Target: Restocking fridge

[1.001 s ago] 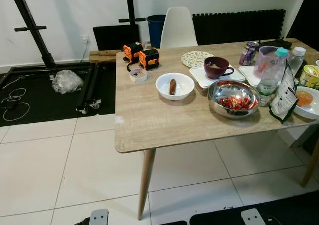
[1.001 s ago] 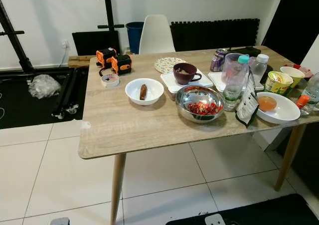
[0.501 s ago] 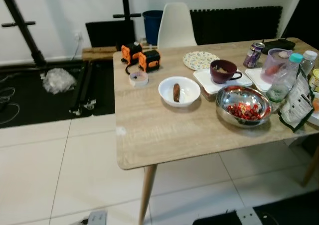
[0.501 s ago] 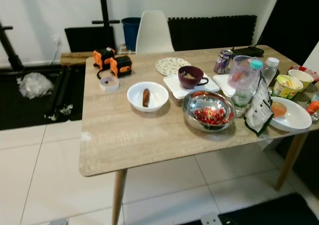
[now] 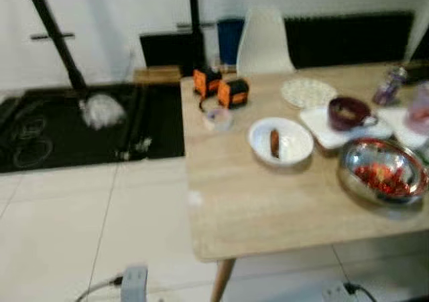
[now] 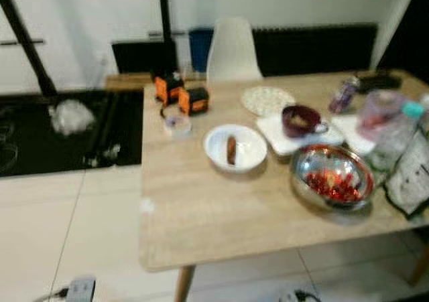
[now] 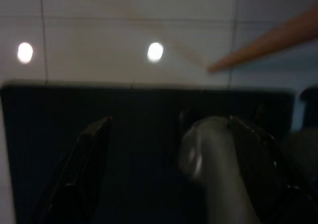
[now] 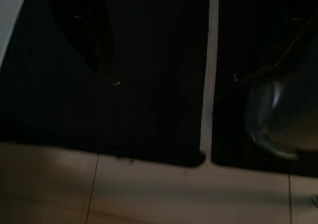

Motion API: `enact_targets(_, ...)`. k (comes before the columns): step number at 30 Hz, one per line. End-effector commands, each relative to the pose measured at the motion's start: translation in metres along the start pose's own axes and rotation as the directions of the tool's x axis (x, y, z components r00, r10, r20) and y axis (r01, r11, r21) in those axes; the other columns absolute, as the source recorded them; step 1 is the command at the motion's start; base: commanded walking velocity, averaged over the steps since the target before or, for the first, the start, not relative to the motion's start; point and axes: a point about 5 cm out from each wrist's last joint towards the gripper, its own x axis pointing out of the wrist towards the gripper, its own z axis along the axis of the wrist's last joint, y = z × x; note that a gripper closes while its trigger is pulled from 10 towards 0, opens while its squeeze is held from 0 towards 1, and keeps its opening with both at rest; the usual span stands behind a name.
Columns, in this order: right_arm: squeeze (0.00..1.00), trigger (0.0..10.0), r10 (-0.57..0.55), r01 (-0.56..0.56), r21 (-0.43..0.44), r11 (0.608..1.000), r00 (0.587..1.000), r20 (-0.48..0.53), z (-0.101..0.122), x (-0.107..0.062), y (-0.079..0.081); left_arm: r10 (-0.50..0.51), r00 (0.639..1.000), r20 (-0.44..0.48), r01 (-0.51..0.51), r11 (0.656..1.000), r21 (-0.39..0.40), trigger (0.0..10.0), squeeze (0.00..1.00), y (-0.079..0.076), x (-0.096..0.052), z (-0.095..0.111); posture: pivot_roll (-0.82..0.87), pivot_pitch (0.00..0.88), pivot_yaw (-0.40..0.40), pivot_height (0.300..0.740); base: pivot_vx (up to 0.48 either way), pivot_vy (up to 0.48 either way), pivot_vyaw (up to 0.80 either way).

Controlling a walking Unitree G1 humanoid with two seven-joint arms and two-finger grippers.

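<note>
Both arms were hanging idle. Left gripper (image 7: 164,174) showed its two black fingers spread apart, nothing between them, over a dark mat with white tile beyond. Right gripper (image 8: 174,80) likewise had its fingers apart and empty, over black mat and a strip of pale floor.

Change over the last second: the whole head view slid. The table (image 6: 201,221) sat further right in frame than before, more of the black floor mat (image 5: 60,134) showed at left, and the frame was blurred. I read that as camera motion, me turning or stepping, not objects moving. The layout on the table matched.

Task items were all on the table: white bowl (image 6: 235,148) with a sausage mid-frame, steel bowl (image 6: 332,177) of red stuff at right, dark red mug (image 6: 301,120) on a white tray behind it, patterned plate (image 6: 267,100), soda can (image 6: 343,96), water bottle (image 6: 392,138) and black pouch (image 6: 410,181) at right edge. Two orange tape measures (image 6: 181,93) at upper left of the tabletop, not fridge stock.

My read: nothing had been picked yet, no fridge in view, restock not started. Blur made a grasp risky until I settled.
</note>
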Motion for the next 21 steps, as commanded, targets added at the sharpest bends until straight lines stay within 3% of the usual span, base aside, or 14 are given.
enact_targets(1, 0.0, 10.0, 0.003, -0.003, 0.001, 1.0, 1.0, -0.029, -0.009, -0.001, 0.001, 0.004, 1.0, -0.014, -0.004, 1.0, 0.007, 10.0, 0.0, 0.002, -0.001, -0.003, -0.03, 0.0, -0.008, 0.74, 0.0, -0.472, 0.0)
enact_targets(4, 0.0, 10.0, 0.003, -0.003, 0.0, 1.0, 1.0, -0.029, -0.009, -0.001, 0.001, 0.007, 1.0, -0.011, -0.007, 1.0, 0.0, 10.0, 0.0, 0.002, -0.001, -0.003, -0.03, 0.0, -0.008, 0.74, 0.0, -0.469, 0.0)
enact_targets(12, 0.0, 10.0, 0.002, -0.002, -0.005, 1.0, 1.0, -0.027, -0.008, -0.001, 0.0, 0.036, 0.999, 0.007, -0.036, 0.998, -0.047, 10.0, 0.0, 0.007, -0.001, 0.0, -0.03, 0.0, -0.007, 0.74, 0.0, 0.0, 0.0)
enact_targets(15, 0.0, 10.0, -0.001, 0.0, -0.006, 1.0, 1.0, -0.027, -0.008, -0.001, -0.001, 0.11, 0.994, 0.028, -0.104, 0.984, -0.146, 10.0, 0.0, 0.024, -0.003, 0.003, -0.03, 0.0, -0.007, 0.74, 0.0, 0.0, 0.0)
enact_targets(18, 0.0, 10.0, -0.003, 0.003, -0.004, 1.0, 1.0, -0.027, -0.008, -0.001, -0.001, 0.196, 0.979, 0.055, -0.175, 0.948, -0.266, 10.0, 0.0, 0.046, -0.007, 0.008, -0.03, 0.0, -0.007, 0.74, 0.0, 0.0, 0.0)
enact_targets(20, 0.0, 10.0, -0.004, 0.004, -0.002, 1.0, 1.0, -0.028, -0.008, -0.001, -0.002, 0.293, 0.951, 0.095, -0.239, 0.896, -0.374, 10.0, 0.0, 0.072, -0.013, 0.018, -0.03, 0.0, -0.007, 0.74, 0.0, 0.0, 0.0)
enact_targets(21, 0.0, 10.0, -0.004, 0.004, -0.002, 1.0, 1.0, -0.028, -0.008, -0.001, -0.002, 0.293, 0.951, 0.095, -0.239, 0.896, -0.374, 10.0, 0.0, 0.072, -0.013, 0.018, -0.03, 0.0, -0.007, 0.74, 0.0, 0.0, 0.0)
